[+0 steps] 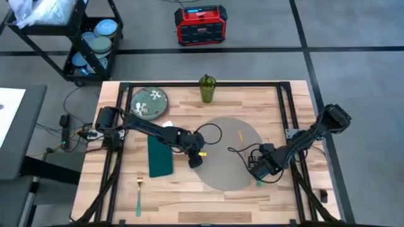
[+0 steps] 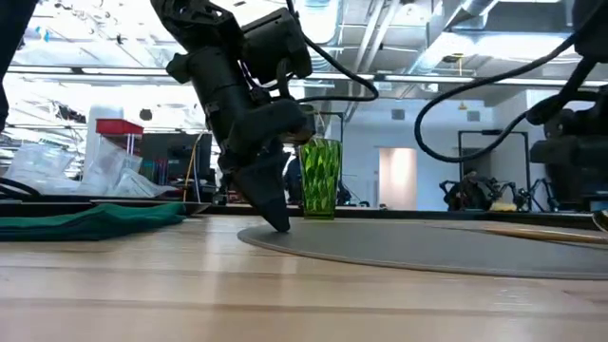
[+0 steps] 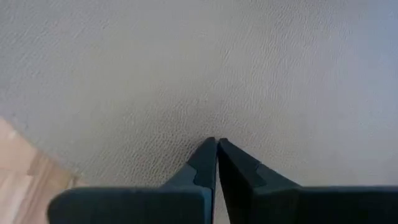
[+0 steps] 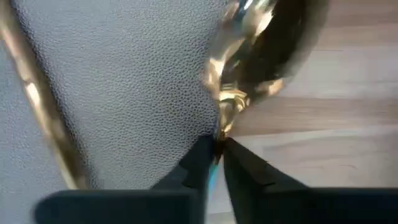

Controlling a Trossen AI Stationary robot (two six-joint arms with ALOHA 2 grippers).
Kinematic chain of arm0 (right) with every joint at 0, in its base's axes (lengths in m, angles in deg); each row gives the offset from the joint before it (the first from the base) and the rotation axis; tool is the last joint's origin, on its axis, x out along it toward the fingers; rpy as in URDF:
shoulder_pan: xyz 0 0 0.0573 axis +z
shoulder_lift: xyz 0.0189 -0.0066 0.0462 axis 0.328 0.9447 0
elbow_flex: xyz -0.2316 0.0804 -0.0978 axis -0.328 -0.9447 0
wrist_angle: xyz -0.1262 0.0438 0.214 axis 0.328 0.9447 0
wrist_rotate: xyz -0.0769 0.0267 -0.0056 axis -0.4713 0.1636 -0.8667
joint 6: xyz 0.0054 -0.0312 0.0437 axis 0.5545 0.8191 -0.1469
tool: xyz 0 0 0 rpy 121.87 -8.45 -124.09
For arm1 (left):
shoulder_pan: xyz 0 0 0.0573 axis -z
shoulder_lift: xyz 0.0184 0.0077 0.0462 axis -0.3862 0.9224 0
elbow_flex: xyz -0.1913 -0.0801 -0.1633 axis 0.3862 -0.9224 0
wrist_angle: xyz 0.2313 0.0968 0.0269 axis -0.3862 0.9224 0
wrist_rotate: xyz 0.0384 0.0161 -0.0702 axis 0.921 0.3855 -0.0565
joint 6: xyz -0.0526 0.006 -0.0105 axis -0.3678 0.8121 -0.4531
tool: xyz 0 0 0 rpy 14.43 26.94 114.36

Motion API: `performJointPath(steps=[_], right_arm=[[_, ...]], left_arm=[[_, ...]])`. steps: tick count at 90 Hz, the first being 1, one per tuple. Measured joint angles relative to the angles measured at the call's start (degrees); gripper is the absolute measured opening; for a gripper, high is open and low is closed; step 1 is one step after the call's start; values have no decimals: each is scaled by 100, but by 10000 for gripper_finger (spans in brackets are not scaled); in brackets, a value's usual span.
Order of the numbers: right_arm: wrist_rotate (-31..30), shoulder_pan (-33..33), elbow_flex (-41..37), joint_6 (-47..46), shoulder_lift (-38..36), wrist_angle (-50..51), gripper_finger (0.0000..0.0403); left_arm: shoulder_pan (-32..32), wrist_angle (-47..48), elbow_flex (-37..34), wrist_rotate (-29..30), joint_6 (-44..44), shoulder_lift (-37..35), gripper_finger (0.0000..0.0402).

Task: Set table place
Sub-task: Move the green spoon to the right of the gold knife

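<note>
The large round grey textured placemat (image 3: 186, 62) lay on the light wooden plank table (image 1: 189, 189), directly under the left gripper (image 3: 216, 144), whose jaws were closed, holding nothing, tips at the mat's edge. The right gripper (image 4: 214, 144) was closed on the neck of a gold metal spoon (image 4: 261, 43), bowl pointing ahead of the jaws, over the mat's opposite edge. The right arm was therefore nearer that placement. Only the right wrist view showed the grasp; the low view showed a green faceted glass (image 2: 320, 178) beyond.

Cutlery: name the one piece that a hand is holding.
The gold spoon, pinched by the right hand at the grey placemat's edge. The fork lies free on bare wood; the thin gold piece lies loose on the placemat.
</note>
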Motion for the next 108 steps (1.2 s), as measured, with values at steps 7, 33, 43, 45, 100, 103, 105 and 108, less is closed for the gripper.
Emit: performJointPath(steps=[7,33,43,45,100,103,105,108], right_arm=[[8,-4,-2,8,-10,28,10],[35,30,187,70,-78,665,1],[45,51,318,157,-96,877,0],[44,61,330,202,-113,845,0],[-952,-1768,350,3448,-319,424,0],[-962,-1934,350,3729,-319,300,0],[-965,-2044,350,3913,-319,204,0],[-978,-2204,350,4145,-319,82,0]], left_arm=[[-1,3,0,0,-1,0,0],[-14,14,-2,0,-8,2,0],[-16,21,-3,3,-18,1,0],[-16,20,-2,5,-26,2,0],[-16,1,-9,11,-266,2,0],[-16,-2,-9,11,-271,2,0],[-16,-2,-9,11,-273,2,0],[-16,-2,-9,11,-275,2,0]])
